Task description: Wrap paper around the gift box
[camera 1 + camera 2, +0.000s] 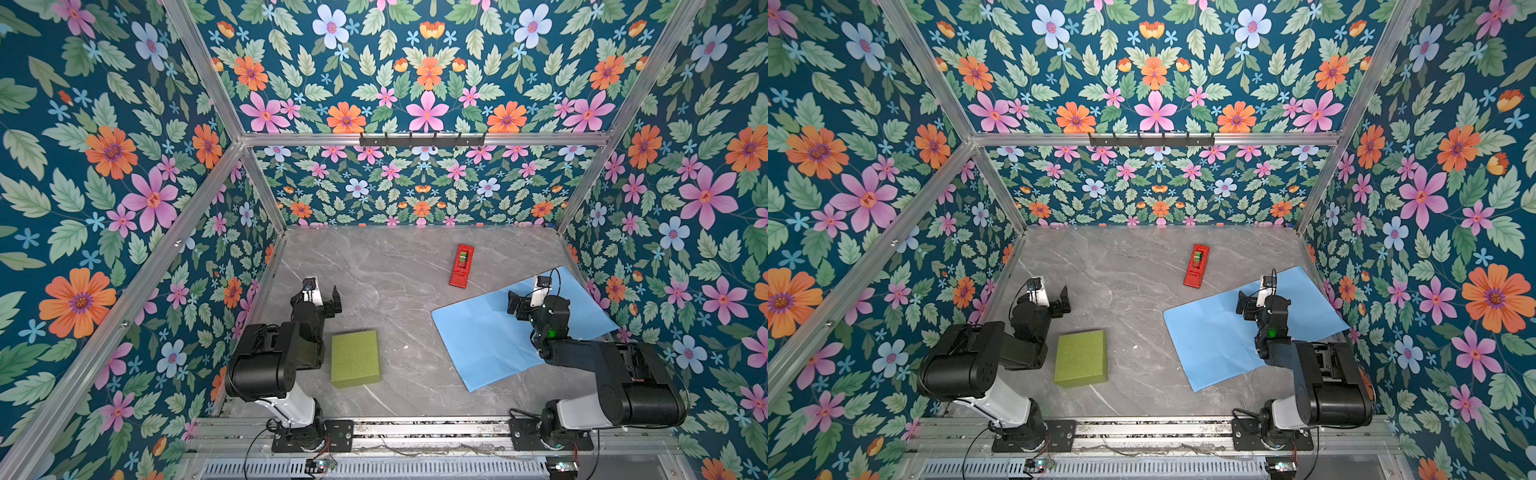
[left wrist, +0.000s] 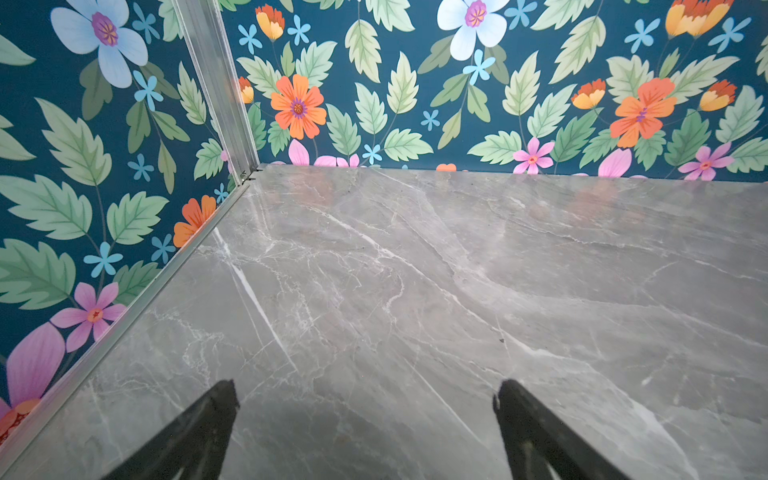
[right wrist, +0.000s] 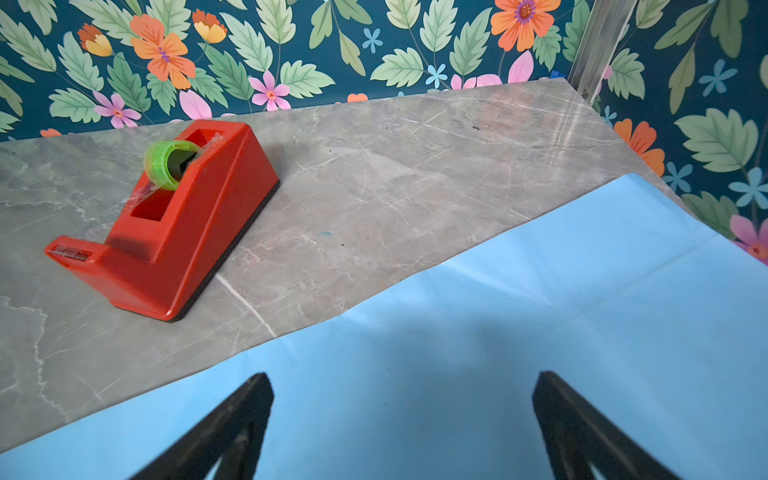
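Note:
The olive-green gift box [image 1: 355,358] [image 1: 1080,358] lies flat on the marble table, near the front left, just right of my left arm. The light blue paper [image 1: 482,336] [image 1: 1212,336] is spread flat at the right, creased and turned at an angle. My left gripper [image 1: 323,296] [image 1: 1052,298] [image 2: 365,392] is open over bare table behind the box, holding nothing. My right gripper [image 1: 525,302] [image 1: 1253,302] [image 3: 403,382] hovers open above the paper [image 3: 498,324], with nothing between its fingers.
A red tape dispenser [image 1: 461,266] [image 1: 1197,266] [image 3: 174,220] with a green roll stands behind the paper's far edge, towards the middle back. Floral walls and aluminium posts close the table [image 1: 386,299] in on the left, back and right.

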